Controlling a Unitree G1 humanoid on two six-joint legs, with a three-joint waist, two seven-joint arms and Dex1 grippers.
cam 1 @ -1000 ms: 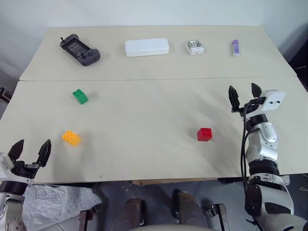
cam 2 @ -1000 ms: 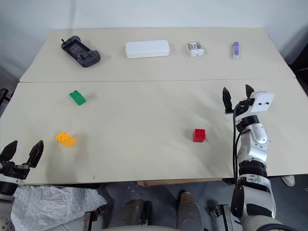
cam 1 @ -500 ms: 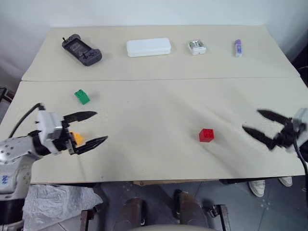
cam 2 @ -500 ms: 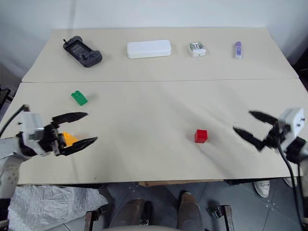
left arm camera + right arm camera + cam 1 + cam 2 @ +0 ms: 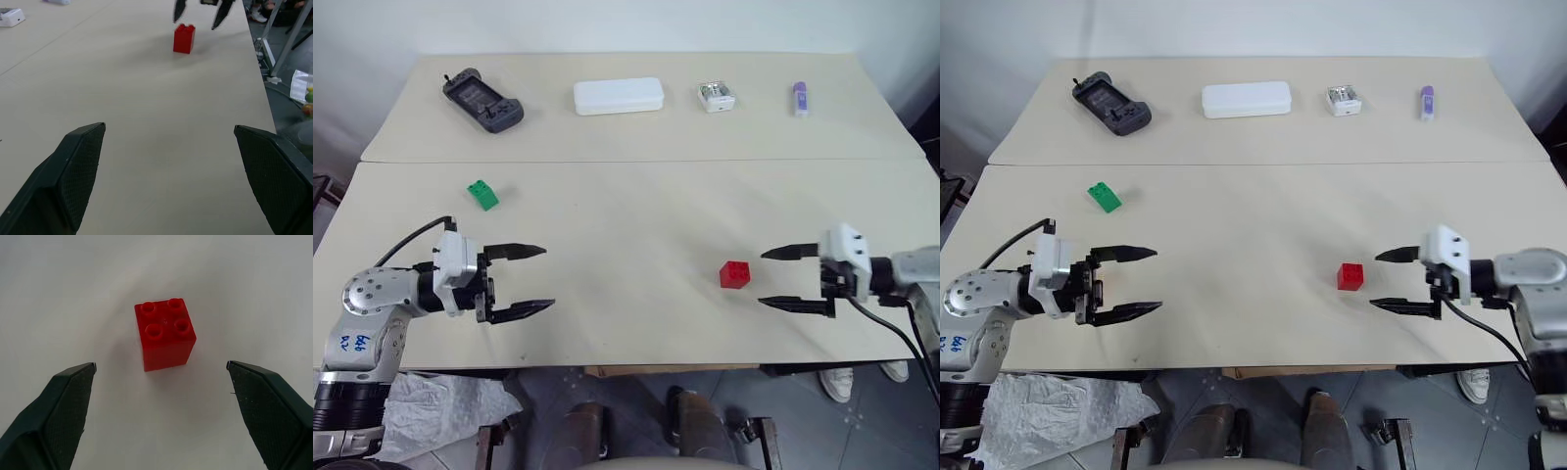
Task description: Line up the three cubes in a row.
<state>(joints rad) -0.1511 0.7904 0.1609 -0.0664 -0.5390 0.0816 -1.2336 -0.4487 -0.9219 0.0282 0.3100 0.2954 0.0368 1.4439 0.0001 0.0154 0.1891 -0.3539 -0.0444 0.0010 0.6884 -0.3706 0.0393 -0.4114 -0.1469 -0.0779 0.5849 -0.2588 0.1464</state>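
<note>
Red cube (image 5: 735, 274) sits on the beige table (image 5: 626, 196), right of centre near the front edge, studs up, same spot as 1 second ago. Green cube (image 5: 481, 194) lies well to the left, nearer the seam between the 2 tabletop boards, also unmoved. Orange-yellow cube, seen earlier near the front left, is now hidden behind the left gripper and wrist; cannot tell its exact place.

Changes over the last second:
- Left gripper (image 5: 534, 279) was at the front left corner, fingers pointing away from the robot; it now lies over the table, fingers pointing right toward the centre. Fingers spread wide, nothing between them.
- Right gripper (image 5: 773, 278) was upright at the right side of the table, beyond the red cube; it is now lower, level with the cube, fingers pointing left at it. Fingers spread wide, empty; tips just beside the cube, apart from it. In the right wrist view the cube (image 5: 165, 333) stands ahead of the 2 fingers, not touching either.

Left wrist view: red cube (image 5: 184, 38) far across bare table, the right gripper's 2 fingertips just behind it.

Along the far side, well apart from the cubes, left to right: black game controller (image 5: 482, 99), white oblong case (image 5: 618, 96), small white-and-silver box (image 5: 716, 96), small purple-and-white item (image 5: 800, 98). Nothing lies between the red cube and the right gripper.
</note>
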